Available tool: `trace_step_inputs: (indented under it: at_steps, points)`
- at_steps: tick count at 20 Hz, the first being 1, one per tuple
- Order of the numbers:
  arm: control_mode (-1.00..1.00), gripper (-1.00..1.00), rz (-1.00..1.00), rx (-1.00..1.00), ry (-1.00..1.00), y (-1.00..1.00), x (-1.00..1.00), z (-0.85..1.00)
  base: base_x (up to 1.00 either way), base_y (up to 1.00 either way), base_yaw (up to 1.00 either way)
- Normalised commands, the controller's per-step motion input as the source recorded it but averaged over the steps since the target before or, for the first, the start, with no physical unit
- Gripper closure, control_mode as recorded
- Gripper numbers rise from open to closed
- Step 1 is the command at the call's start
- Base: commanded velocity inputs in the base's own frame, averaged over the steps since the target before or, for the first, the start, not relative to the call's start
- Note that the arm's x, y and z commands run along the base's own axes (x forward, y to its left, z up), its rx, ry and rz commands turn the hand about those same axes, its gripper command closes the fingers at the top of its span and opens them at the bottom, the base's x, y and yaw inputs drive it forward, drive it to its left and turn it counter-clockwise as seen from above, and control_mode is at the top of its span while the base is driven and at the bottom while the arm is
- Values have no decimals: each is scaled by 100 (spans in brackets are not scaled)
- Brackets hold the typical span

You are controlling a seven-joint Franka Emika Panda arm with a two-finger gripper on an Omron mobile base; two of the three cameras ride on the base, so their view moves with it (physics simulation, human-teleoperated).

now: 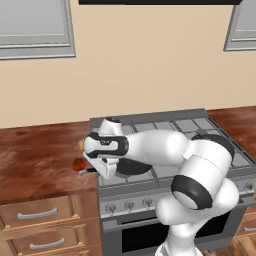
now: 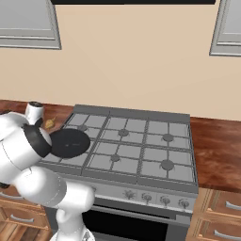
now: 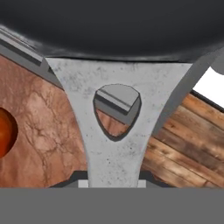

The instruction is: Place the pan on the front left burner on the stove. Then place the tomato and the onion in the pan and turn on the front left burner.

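The black pan (image 2: 70,142) lies over the front left section of the grey stove (image 2: 155,141), covering the front left burner. In the hand view my gripper (image 3: 112,182) is shut on the pan's silvery handle end (image 3: 109,144), and the pan's dark bowl (image 3: 113,26) fills the top. From the left base view the pan (image 1: 134,167) shows under my forearm, with the gripper (image 1: 96,170) at the stove's left edge. The red-orange tomato (image 1: 77,164) (image 3: 5,131) rests on the counter just left of the handle. Behind it, my hand partly hides the tan onion (image 1: 81,145) (image 2: 50,123).
The wooden counter (image 1: 35,160) runs left of the stove, with drawers (image 1: 37,214) below. A row of knobs (image 2: 155,200) lines the stove front above the dark oven door. More counter (image 2: 216,150) lies to the right. Other burners (image 2: 167,164) stand bare.
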Motion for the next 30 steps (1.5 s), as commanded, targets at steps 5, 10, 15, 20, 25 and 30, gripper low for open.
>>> trace_step_inputs:
  at_steps: [5, 10, 15, 20, 25, 30]
  points:
    - [-100, 100, 1, -2, -1, 0, 5, -8, 0, 0, 0]
    - [-100, 100, 0, 0, 0, 0, 17, -1, 0, 0, 0]
    - [-100, 100, 0, 0, 0, 5, 23, -1, 0, 0, 0]
    - [-100, 100, 0, -1, 0, 18, 13, -10, 0, 0, 0]
    - [-100, 100, 0, -3, 0, 24, 2, -21, 0, 0, 0]
    - [-100, 100, 0, -2, 0, 3, 9, -19, 0, 0, 0]
